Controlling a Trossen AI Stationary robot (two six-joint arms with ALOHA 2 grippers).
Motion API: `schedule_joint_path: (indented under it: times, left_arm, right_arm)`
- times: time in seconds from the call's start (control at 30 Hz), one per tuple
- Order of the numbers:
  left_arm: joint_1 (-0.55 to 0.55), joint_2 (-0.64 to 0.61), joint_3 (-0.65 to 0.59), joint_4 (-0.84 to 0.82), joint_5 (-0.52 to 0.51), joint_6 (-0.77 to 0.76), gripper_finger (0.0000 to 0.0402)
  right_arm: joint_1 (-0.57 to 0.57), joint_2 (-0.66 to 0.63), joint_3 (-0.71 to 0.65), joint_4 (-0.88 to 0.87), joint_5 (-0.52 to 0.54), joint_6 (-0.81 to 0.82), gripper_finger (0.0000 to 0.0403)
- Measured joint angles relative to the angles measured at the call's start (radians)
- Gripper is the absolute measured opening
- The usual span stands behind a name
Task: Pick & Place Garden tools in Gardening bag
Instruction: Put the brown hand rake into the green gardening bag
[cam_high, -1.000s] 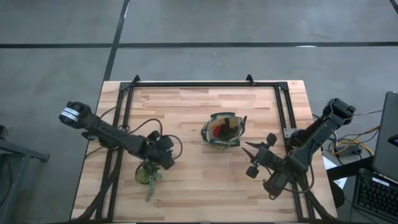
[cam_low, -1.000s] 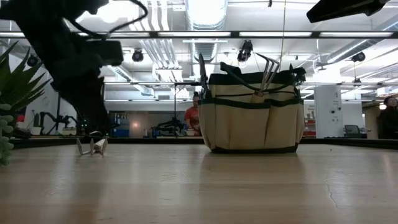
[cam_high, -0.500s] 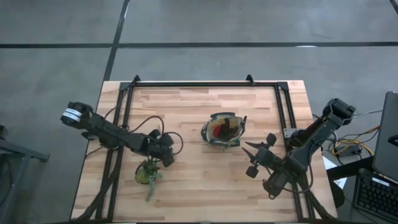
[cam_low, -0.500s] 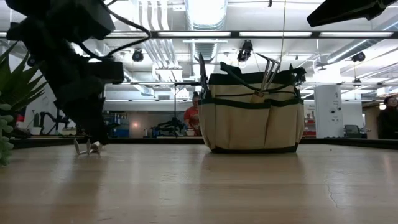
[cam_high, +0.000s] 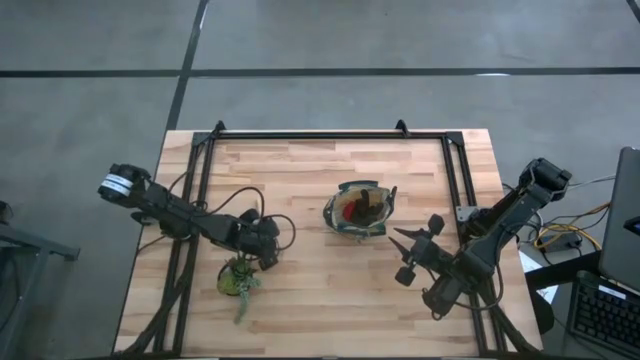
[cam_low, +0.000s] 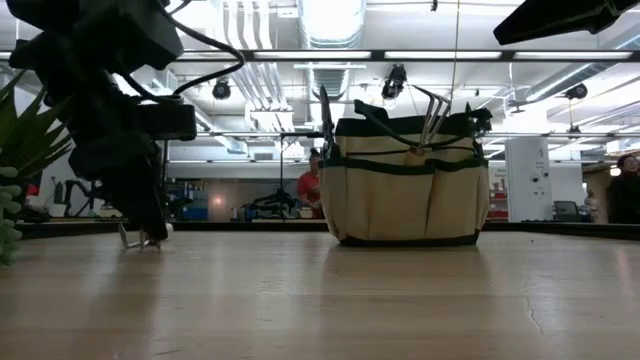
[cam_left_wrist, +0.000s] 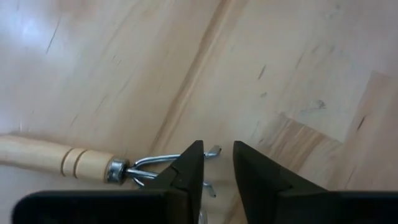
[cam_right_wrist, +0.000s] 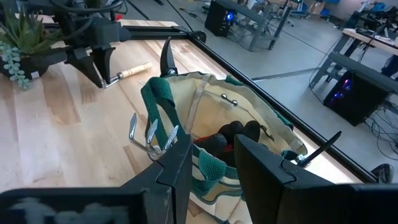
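A wooden-handled pronged tool (cam_left_wrist: 56, 158) lies flat on the table, also visible in the right wrist view (cam_right_wrist: 134, 70). My left gripper (cam_left_wrist: 217, 167) is down at its metal prongs (cam_left_wrist: 149, 167), open by a narrow gap, prong tips showing between the fingers. It shows in the high view (cam_high: 268, 242) and in the low view (cam_low: 143, 232). The olive-and-tan gardening bag (cam_high: 358, 210) stands mid-table with a pruner (cam_right_wrist: 166, 57), a pronged tool (cam_right_wrist: 146, 138) and a red-and-black glove (cam_right_wrist: 225, 140) in it. My right gripper (cam_high: 405, 253) is open and empty to the bag's right. My left gripper comes at the tool's prong end (cam_left_wrist: 213, 150) from above, pointing down, with its fingers across the prongs. The tool lies flat on the table. I cannot tell whether the fingers touch the prongs.
A small green potted succulent (cam_high: 238, 280) stands just toward the near edge from my left gripper. A black frame (cam_high: 300, 135) runs along the table's far and side edges. People and equipment show in the room behind the table (cam_low: 310, 190).
My left gripper has moved a little toward the far edge, away from the succulent, and gone down to the table at the tool's prongs.
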Motion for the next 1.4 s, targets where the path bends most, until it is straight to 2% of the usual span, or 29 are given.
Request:
schedule_joint_path:
  times: [0.2,0.57,0.77,0.9,1.0,1.07,1.23,1.4]
  left_arm:
    - [0.000,0.000,0.000,0.034,-0.022,0.069,0.0014]
    - [-0.027,-0.001,0.025,0.139,0.026,0.210,0.0003]
    - [-0.062,-0.005,0.095,0.206,0.148,0.247,0.0002]
    - [-0.079,-0.005,0.134,0.306,0.302,0.249,0.0001]
    - [-0.081,-0.005,0.140,0.463,0.399,0.223,0.0001]
    - [-0.078,-0.005,0.135,0.571,0.431,0.163,0.0001]
    - [-0.066,-0.004,0.133,0.741,0.353,0.031,0.0001]
    - [-0.066,-0.004,0.138,0.860,0.339,0.032,0.0001]
  right_arm:
    - [0.000,0.000,0.000,0.000,0.000,0.000,0.0111]
    - [-0.001,0.000,0.000,0.000,0.000,-0.003,0.0111]
    - [-0.001,0.000,0.000,0.001,-0.001,-0.003,0.0111]
    - [-0.001,0.000,0.000,0.017,-0.005,-0.024,0.0111]
    - [0.000,0.000,0.000,0.075,-0.024,-0.106,0.0111]
    - [0.000,0.000,0.000,0.137,-0.072,-0.196,0.0111]
    - [0.000,0.017,-0.020,0.385,-0.156,-0.463,0.0111]
    - [-0.020,0.059,-0.024,0.615,-0.253,-0.696,0.0111]
